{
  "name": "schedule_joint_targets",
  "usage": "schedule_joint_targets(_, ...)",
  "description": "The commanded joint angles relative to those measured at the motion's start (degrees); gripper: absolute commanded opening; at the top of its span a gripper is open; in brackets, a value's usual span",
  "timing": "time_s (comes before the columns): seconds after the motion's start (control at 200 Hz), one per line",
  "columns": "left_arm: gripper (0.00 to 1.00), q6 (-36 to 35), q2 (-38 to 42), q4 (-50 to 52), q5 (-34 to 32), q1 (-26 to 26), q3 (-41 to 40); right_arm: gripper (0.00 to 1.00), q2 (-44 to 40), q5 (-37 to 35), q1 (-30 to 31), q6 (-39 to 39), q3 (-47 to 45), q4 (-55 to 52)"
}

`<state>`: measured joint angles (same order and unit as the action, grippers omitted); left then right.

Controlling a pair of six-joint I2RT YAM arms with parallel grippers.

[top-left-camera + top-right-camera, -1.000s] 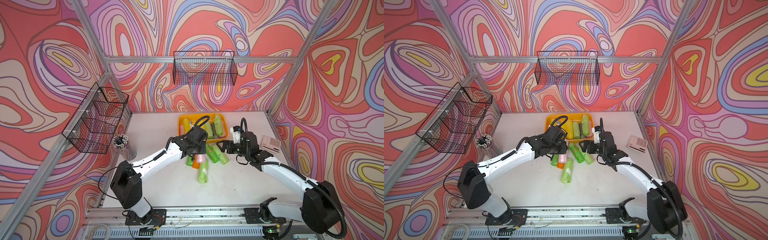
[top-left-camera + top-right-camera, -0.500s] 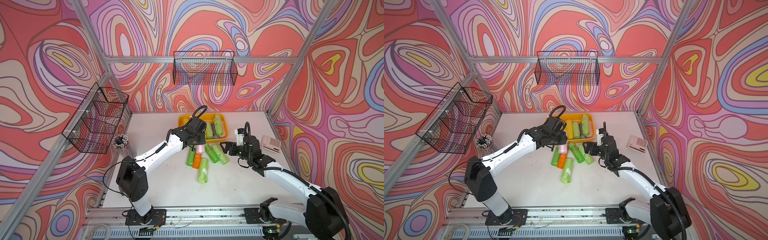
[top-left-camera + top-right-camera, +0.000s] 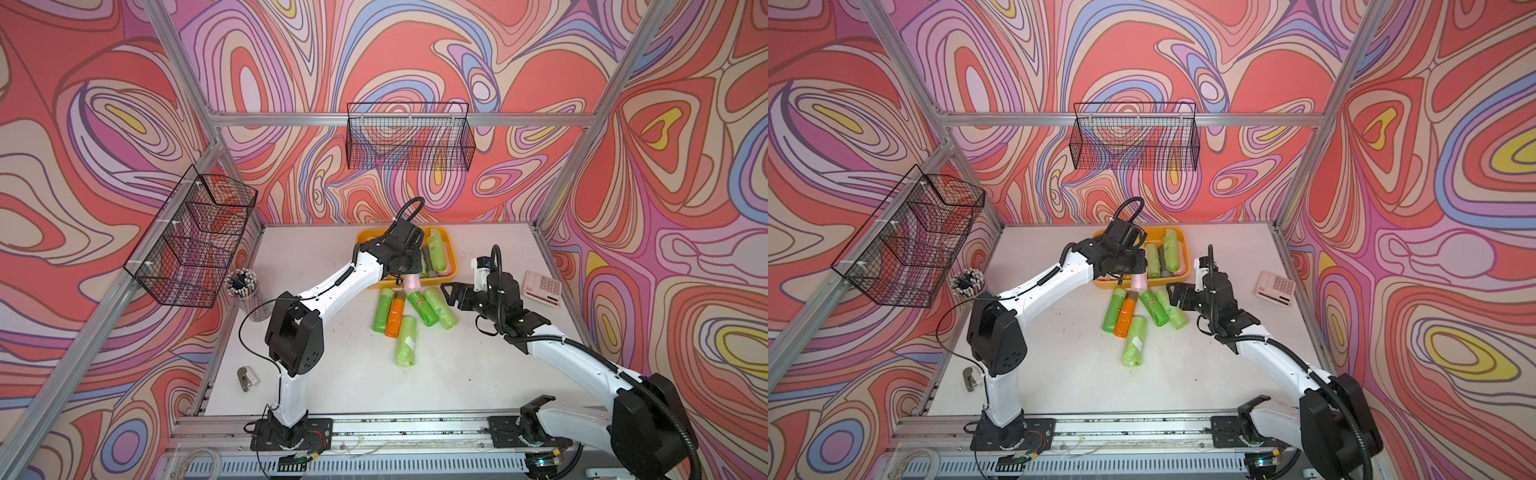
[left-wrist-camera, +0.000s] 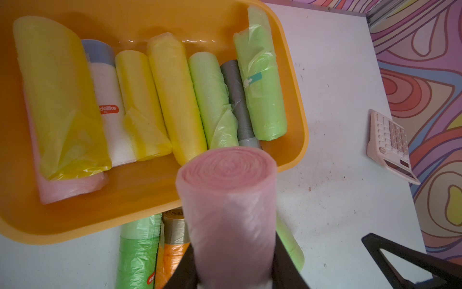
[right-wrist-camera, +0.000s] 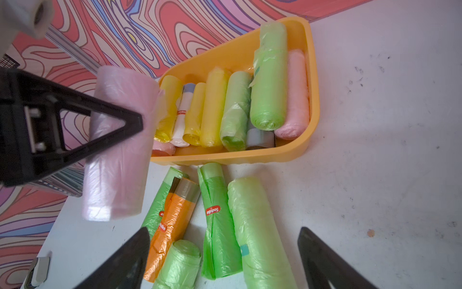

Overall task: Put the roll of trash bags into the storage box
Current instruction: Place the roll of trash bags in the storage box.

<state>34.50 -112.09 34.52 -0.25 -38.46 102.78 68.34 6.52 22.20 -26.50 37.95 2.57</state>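
A robot's left gripper [image 4: 232, 272] is clamped on a pink roll of trash bags [image 4: 227, 200], its jaws drawn in close against the roll's sides, at the near rim of the orange-yellow storage box [image 4: 140, 185]. The roll is not yet inside the box. In both top views the arm hides much of the box [image 3: 365, 239], and the roll [image 3: 411, 284] shows only as a pale stub below the wrist, above the rolls lying loose on the table. The left wrist view alone shows the roll's spiral end and the packed box beyond it, with yellow, white, green and grey rolls side by side. The right wrist view shows the roll [image 5: 120, 150] side-on, one black finger [image 5: 100, 120] across it, and a second pink roll [image 5: 296, 100] against the box's far side wall. The right gripper [image 3: 451, 296] is spread wide and holds nothing, near the green rolls and the orange roll [image 3: 392, 311] on the white table [image 3: 332, 374]. A calculator [image 3: 542, 287] lies well apart by the wall
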Motion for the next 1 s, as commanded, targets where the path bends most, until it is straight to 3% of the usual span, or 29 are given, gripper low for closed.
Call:
schedule_joint_targets(0.0,0.09,-0.7,-1.9,-0.2,1.3,0.3,3.6,0.94,-1.4,-1.9,-0.1,-0.3,-1.0,1.0)
schedule_joint_targets(0.601,0.0,1.1,-17.2,-4.1,5.4,1.2,18.6,0.94,-3.0,-5.2,-0.1,-0.1,-2.3,1.3)
schedule_joint_targets(0.992,0.0,2.3,-24.3,-8.2,5.8,3.1,25.3,0.94,-1.7,-5.2,-0.1,0.0,-2.1,1.7)
